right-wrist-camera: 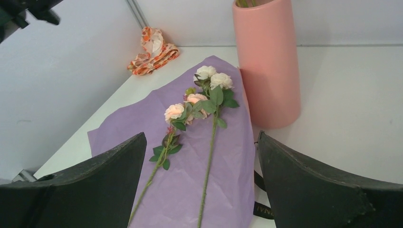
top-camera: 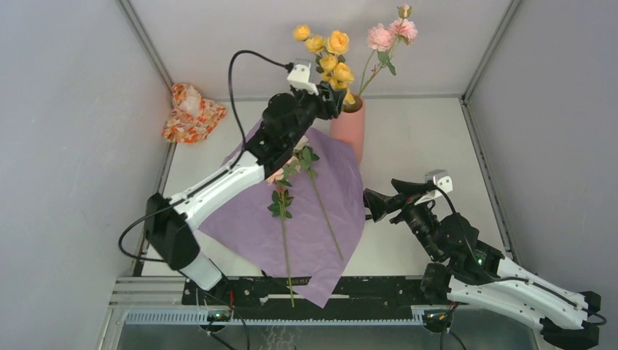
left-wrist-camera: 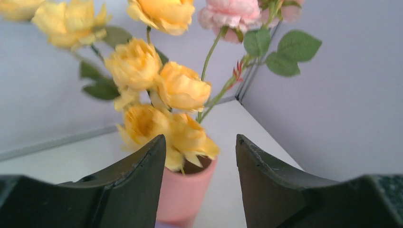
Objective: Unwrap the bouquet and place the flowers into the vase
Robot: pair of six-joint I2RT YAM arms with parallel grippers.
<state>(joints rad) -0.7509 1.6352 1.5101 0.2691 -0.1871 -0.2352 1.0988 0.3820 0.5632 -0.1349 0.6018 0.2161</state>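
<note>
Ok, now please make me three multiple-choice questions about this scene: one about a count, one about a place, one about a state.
1. How many flower stems lie on the purple paper? A none; B five; C two.
2. Where does the vase stand? A at the paper's far edge; B in the far left corner; C at the near edge.
3. The left gripper is: A shut on a stem; B open, gripping nothing; C out of view.

1 C, two stems show on the paper. 2 A, it rises at the paper's far edge. 3 B, its jaws stand apart.
</note>
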